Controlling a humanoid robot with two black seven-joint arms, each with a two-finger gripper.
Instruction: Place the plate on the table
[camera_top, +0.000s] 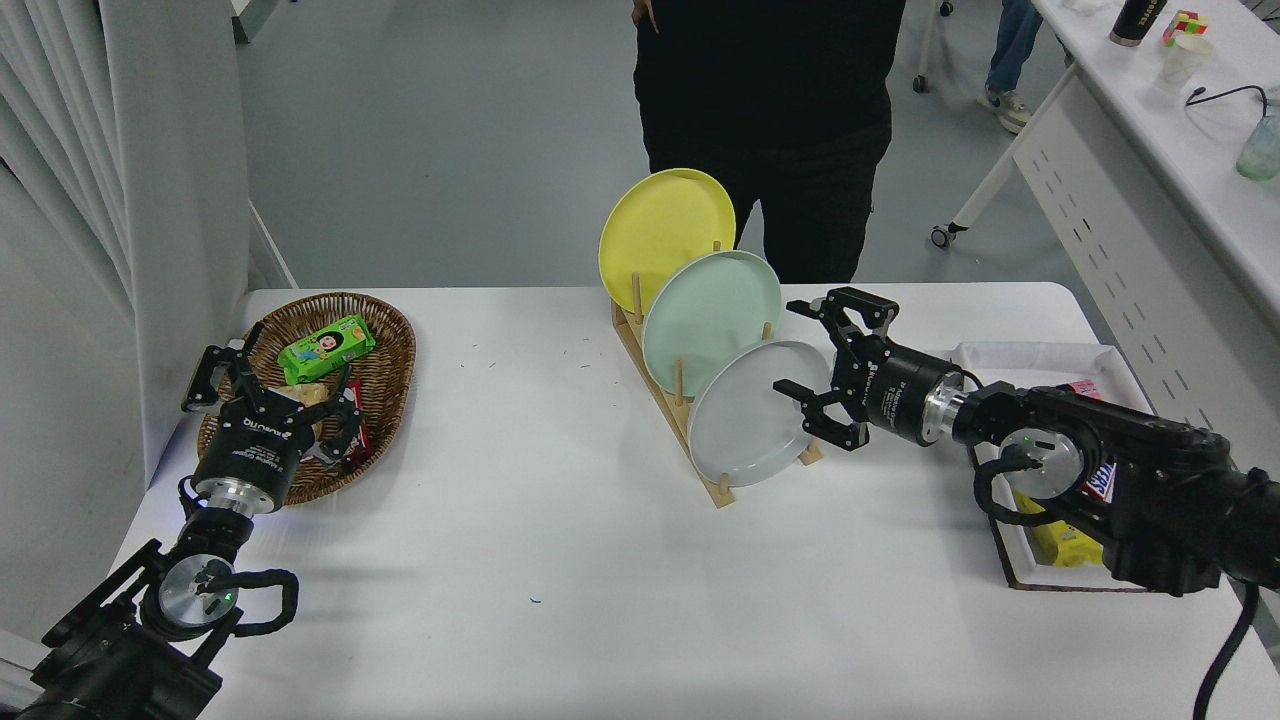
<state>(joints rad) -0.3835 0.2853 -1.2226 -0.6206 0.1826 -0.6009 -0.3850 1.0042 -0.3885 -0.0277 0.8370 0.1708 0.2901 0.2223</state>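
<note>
The light grey plate (745, 415) stands on edge in the front slot of a wooden rack (692, 420) on the white table (560, 560). Behind it stand a mint green plate (705, 315) and a yellow plate (660, 228). My right gripper (800, 345) is open at the grey plate's right rim, one finger above the rim and one in front of the plate's right side. It holds nothing. My left gripper (268, 378) is open, parked at the lower left over a wicker basket.
A wicker basket (385, 345) with snack packets sits at the left. A white tray (1040, 360) with snack packs lies at the right under my right arm. A person in black stands at the far edge behind the rack. A white desk stands at the far right.
</note>
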